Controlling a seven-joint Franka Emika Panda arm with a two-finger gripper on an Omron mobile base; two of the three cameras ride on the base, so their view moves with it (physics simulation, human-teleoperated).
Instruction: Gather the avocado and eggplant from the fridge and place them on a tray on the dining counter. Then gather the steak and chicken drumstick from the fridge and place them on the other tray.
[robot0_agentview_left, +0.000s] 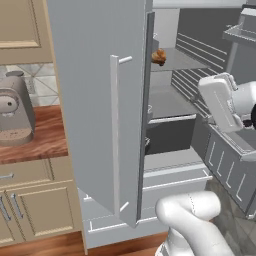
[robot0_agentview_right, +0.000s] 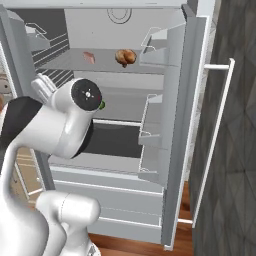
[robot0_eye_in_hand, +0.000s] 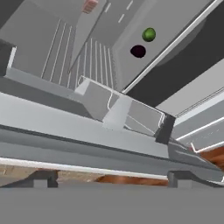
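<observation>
Fridge (robot0_agentview_right: 125, 30) seen w/ both doors swung open, gripper (robot0_eye_in_hand: 111, 178) held at fridge front, jaws spread wide, nothing gripped, chicken drumstick (robot0_agentview_right: 125, 57) and steak (robot0_agentview_right: 89, 57) on upper shelf, avocado (robot0_eye_in_hand: 149, 34) beside dark item, poss. eggplant (robot0_eye_in_hand: 138, 51), on lower shelf.

A small round green avocado (robot0_eye_in_hand: 149, 34) is seen on a grey fridge shelf, with a dark purple, nearly black eggplant (robot0_eye_in_hand: 138, 51) lying just beside it. On the upper shelf, a pinkish-red slab of steak (robot0_agentview_right: 89, 57) is laid flat, and a golden-brown chicken drumstick (robot0_agentview_right: 125, 57) rests near it, apart.
</observation>
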